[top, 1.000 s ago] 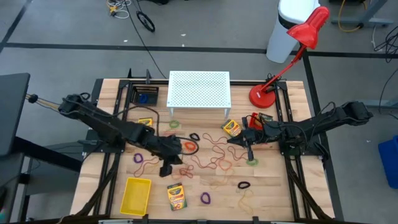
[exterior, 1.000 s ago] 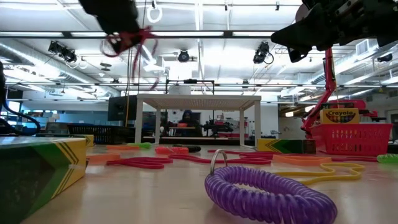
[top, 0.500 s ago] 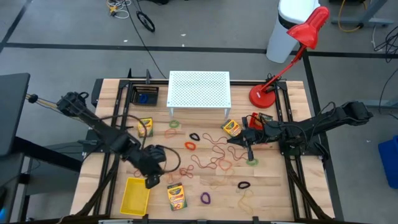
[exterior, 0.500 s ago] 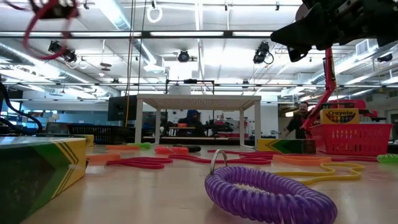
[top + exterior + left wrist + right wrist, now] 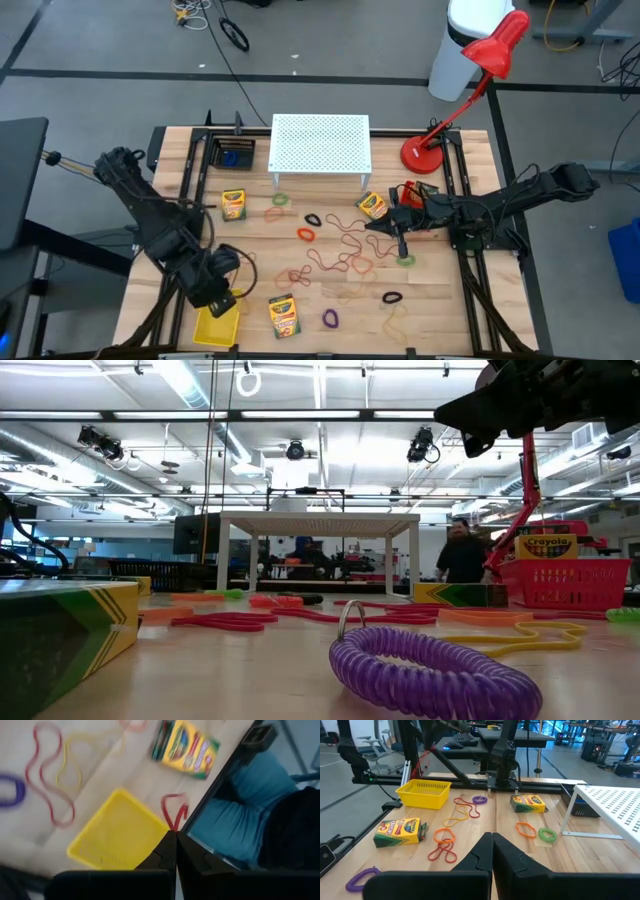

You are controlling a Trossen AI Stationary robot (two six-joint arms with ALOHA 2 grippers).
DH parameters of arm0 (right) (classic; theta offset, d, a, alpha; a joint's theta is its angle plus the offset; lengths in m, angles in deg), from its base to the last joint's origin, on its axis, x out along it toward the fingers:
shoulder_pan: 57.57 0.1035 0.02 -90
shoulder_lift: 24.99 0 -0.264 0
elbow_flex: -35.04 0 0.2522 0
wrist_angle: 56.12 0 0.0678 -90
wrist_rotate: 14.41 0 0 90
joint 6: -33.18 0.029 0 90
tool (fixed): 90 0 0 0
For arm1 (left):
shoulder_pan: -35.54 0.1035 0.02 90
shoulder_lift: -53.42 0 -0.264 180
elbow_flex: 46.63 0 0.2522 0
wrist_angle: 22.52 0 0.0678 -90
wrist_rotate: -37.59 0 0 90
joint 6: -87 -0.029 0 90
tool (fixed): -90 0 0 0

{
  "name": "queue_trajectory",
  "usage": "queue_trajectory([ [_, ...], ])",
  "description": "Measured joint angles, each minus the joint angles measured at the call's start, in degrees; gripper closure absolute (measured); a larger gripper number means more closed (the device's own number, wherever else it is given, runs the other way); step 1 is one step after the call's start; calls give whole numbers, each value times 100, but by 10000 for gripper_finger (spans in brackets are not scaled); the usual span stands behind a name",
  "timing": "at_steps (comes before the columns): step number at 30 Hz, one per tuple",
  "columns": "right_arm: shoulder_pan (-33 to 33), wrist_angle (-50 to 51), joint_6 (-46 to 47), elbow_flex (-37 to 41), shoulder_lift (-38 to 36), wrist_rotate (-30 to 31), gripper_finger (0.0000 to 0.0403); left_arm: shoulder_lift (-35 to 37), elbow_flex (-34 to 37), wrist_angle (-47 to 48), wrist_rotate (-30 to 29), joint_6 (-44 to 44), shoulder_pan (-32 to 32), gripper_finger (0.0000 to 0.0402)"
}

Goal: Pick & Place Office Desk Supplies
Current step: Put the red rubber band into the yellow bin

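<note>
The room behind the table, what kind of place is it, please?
Probably a robotics lab or open workshop. The low view shows an industrial ceiling with exposed lights, and a person stands among the benches behind. The right wrist view shows more workbenches and office chairs.

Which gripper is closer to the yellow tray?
Left. The left gripper hangs right over the yellow tray, shut on a red rubber band. The right gripper waits far across the table, near the green loop.
</note>
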Motion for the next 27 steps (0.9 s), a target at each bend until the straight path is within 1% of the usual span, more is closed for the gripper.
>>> queue_trajectory([
  [5,0,-3,-1,0,2,1,397,-244,2,24,472,480,-191,398],
  [7,0,-2,1,0,2,2,397,-424,2,115,440,471,-251,396],
  [9,0,-2,1,0,2,0,397,-589,2,262,382,358,-281,395],
  [10,0,-2,1,0,2,0,397,-671,2,277,451,248,-280,395],
  [13,0,-2,1,0,2,2,397,-927,5,263,1098,-122,-208,396],
  [15,0,-4,1,0,3,2,397,-1048,7,263,1452,-216,-157,396],
  [18,0,-11,1,0,4,2,397,-1193,7,153,1510,-449,-157,396],
  [21,0,-11,1,0,4,2,397,-1299,7,-80,1686,-655,-152,396],
  [27,0,-34,-20,0,4,2,397,-1519,7,106,2138,-764,-165,397],
])
